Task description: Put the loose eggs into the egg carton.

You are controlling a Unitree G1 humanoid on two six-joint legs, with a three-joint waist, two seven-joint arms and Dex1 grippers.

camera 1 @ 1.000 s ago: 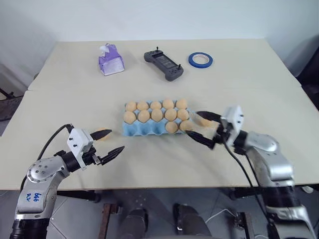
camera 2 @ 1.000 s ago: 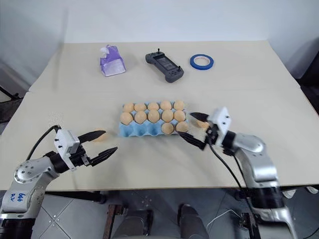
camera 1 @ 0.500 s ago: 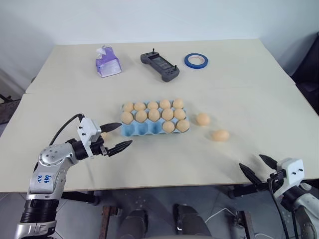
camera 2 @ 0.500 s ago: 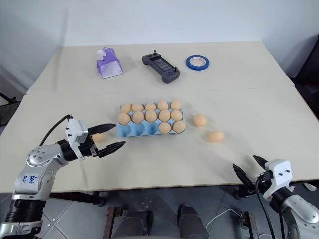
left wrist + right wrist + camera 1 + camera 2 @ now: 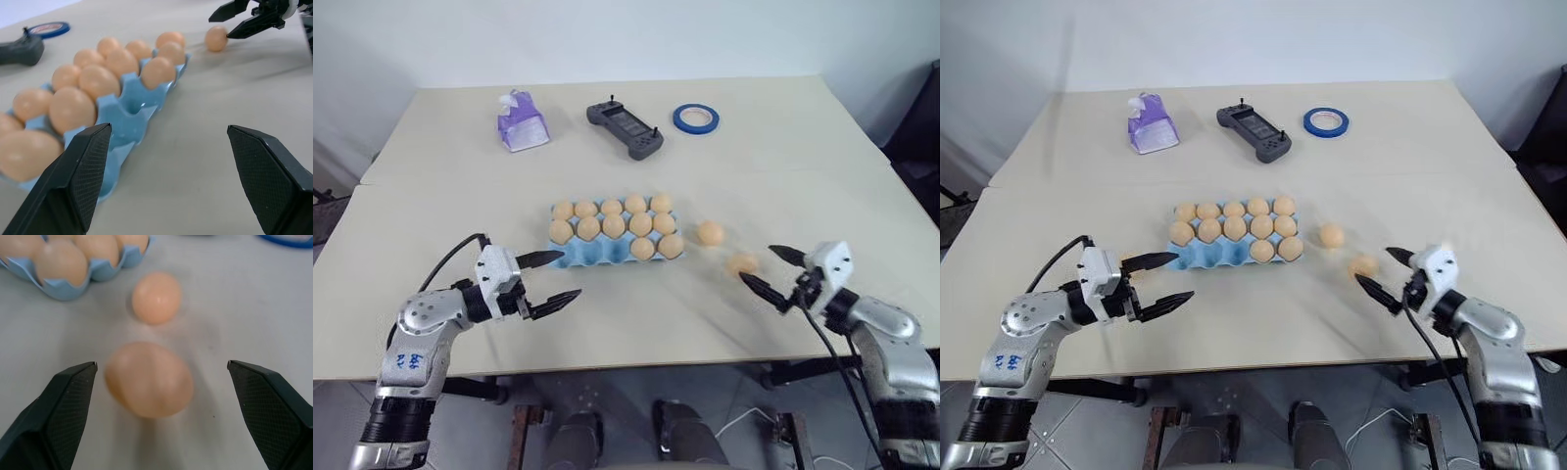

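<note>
Left gripper [image 5: 554, 276], lower left of the frame: jaws spread wide and empty, pointing at the near left corner of the egg carton [image 5: 579, 255]. The carton sits centre frame on the table [image 5: 607, 166], most cups filled. Two loose eggs [image 5: 710, 232] [image 5: 742, 263] lie right of it. Right gripper [image 5: 770, 271], lower right: jaws spread wide, empty, just beside the nearer egg.
</note>
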